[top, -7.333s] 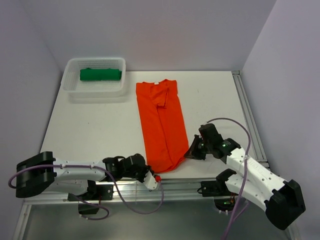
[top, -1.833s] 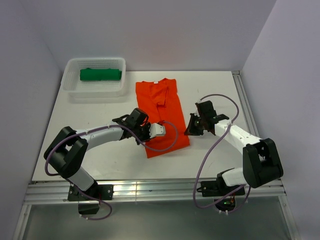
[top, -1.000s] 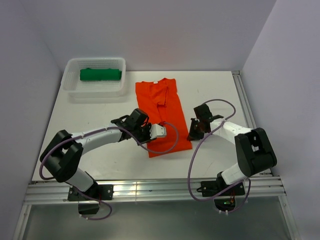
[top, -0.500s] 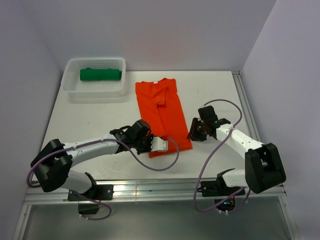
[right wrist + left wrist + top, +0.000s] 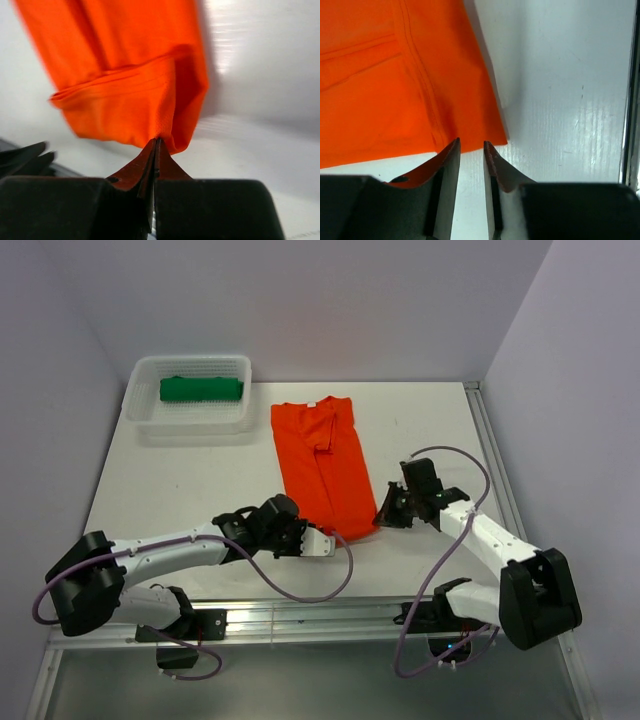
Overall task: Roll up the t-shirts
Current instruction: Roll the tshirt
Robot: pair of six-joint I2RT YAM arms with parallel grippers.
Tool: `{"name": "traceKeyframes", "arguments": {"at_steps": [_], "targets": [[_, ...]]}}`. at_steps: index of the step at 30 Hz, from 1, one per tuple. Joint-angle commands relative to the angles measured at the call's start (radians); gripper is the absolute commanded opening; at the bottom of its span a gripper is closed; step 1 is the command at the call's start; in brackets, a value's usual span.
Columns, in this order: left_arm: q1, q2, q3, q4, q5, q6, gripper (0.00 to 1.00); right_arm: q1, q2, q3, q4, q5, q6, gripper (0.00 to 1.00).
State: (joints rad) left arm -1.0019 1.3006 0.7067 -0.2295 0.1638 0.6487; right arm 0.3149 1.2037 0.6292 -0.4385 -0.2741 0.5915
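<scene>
An orange t-shirt (image 5: 325,465) lies folded into a long strip down the middle of the table, collar at the far end. Its near hem is doubled over in the right wrist view (image 5: 125,80). My right gripper (image 5: 384,517) (image 5: 157,140) is shut on the hem's near right corner, which is lifted a little. My left gripper (image 5: 333,539) (image 5: 471,145) stands just off the near hem (image 5: 395,75), jaws narrowly open with only bare table between them. A green t-shirt (image 5: 200,389) lies rolled in the white basket (image 5: 190,423).
The basket sits at the far left corner of the white table. A metal rail (image 5: 300,615) runs along the near edge, and another (image 5: 495,470) along the right side. Grey walls close in the back and both sides.
The left gripper has come off the shirt and moved up and slightly farther away. The right gripper opened briefly, then shut on the hem corner, moving slightly farther away.
</scene>
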Motion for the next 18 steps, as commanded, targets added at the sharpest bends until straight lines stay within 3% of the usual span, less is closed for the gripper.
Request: {"name": "traceKeyframes", "arguments": {"at_steps": [1,3,6,11,18], "targets": [[-0.003,0.012,0.051,0.042,0.031,-0.03,0.29,0.016,-0.061,-0.005,0.105,-0.161,0.057,0.0],[-0.003,0.035,0.053,0.055,0.036,-0.035,0.25,0.053,-0.056,-0.008,0.132,-0.163,0.082,0.0],[-0.003,0.069,0.056,0.076,0.04,-0.035,0.2,0.12,-0.052,0.035,0.069,-0.024,0.094,0.0],[-0.003,0.1,0.056,0.082,0.049,-0.027,0.18,0.112,-0.072,0.04,-0.038,0.082,0.068,0.0],[-0.003,0.112,0.03,0.081,0.036,-0.021,0.17,0.101,-0.059,-0.066,-0.025,0.096,0.054,0.0]]}}
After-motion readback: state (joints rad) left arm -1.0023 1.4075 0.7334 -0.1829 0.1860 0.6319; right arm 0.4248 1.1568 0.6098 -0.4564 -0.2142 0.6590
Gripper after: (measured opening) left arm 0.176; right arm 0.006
